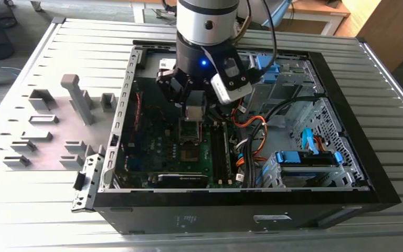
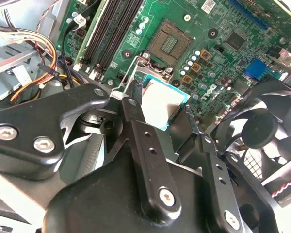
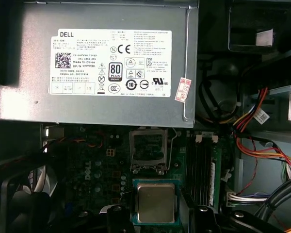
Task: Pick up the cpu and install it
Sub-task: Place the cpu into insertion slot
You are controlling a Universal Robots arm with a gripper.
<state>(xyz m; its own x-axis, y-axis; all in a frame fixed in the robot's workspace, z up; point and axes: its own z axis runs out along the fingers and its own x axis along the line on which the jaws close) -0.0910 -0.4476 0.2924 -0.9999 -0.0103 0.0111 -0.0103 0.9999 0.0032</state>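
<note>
My gripper (image 1: pixel 193 114) hangs inside the open computer case, above the green motherboard (image 1: pixel 156 144). It is shut on the cpu (image 3: pixel 155 202), a small flat square chip with a silvery top and a green rim, pinched at two opposite edges by the black fingers (image 2: pixel 134 120). In the second wrist view the cpu (image 2: pixel 166 103) is level and raised off the board. The open metal-framed socket (image 3: pixel 148 148) lies on the board a short way off, on the far side of the cpu from the grey power-supply box (image 3: pixel 94 63). The same socket (image 2: pixel 170 44) is uncovered, with its frame lifted.
Memory slots (image 3: pixel 203 167) run beside the socket, with orange, red and yellow cables (image 3: pixel 254 138) past them. A black fan (image 2: pixel 262 131) sits close to the gripper. Blue drive bays (image 1: pixel 306 157) fill the case's right side. Grey holder blocks (image 1: pixel 54 126) stand on the table at the exterior view's left.
</note>
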